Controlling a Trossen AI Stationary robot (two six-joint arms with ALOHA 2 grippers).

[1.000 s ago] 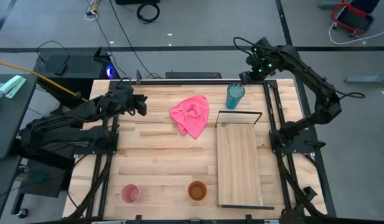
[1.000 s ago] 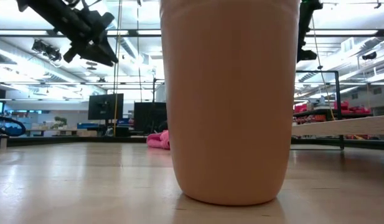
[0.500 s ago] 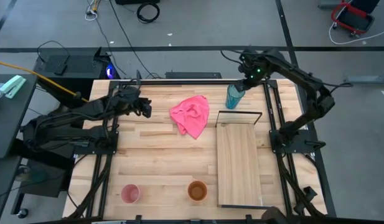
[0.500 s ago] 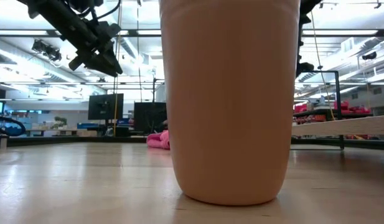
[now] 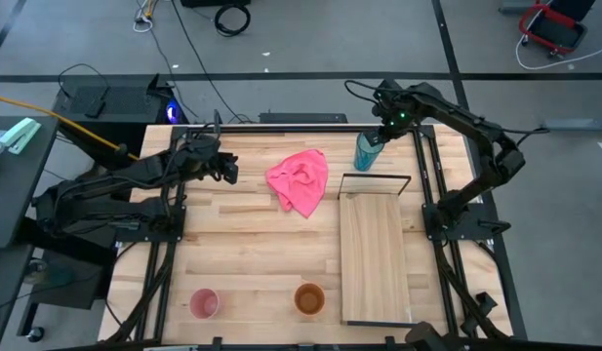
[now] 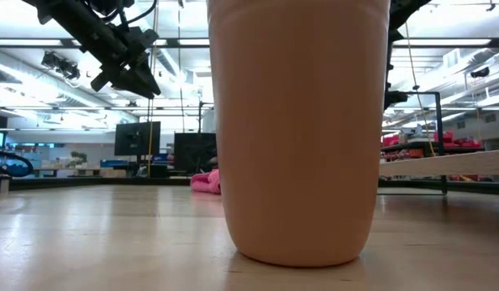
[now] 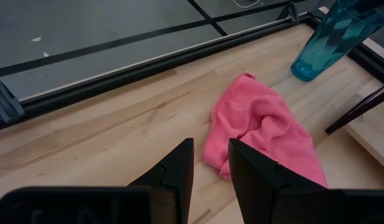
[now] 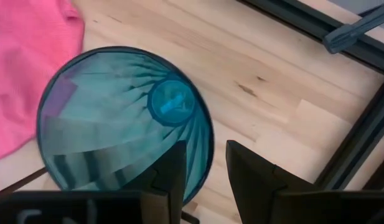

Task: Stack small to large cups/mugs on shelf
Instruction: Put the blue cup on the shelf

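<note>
The teal tumbler (image 5: 367, 151) stands upright on its base near the table's far edge, just beyond the shelf's black wire frame (image 5: 375, 176). My right gripper (image 8: 206, 171) hangs over it from above, open, one finger over the tumbler's inside and one outside its rim (image 8: 204, 146). The shelf (image 5: 374, 258) stands on the table's right half. The orange-brown cup (image 5: 309, 298) and the small pink cup (image 5: 204, 303) stand near the near edge. The orange-brown cup (image 6: 298, 129) fills the low view. My left gripper (image 5: 225, 168) hovers open in the air, left of the pink cloth (image 5: 299, 180). My right gripper straddles the teal tumbler's rim (image 8: 207, 134) from above, pointing down, one finger over the hollow and one outside the wall. Whether a finger touches the rim, I cannot tell. The tumbler stands upright on the table.
The crumpled pink cloth (image 7: 260, 127) lies between the two grippers. Black frame rails (image 5: 432, 185) run along the table's sides. Bare tabletop (image 5: 252, 253) stretches between the cloth and the two cups at the near edge.
My right gripper has moved down toward the tumbler's rim. My left gripper has shifted a little toward the table's right and dropped slightly. The cups, cloth and shelf have stayed in place.
</note>
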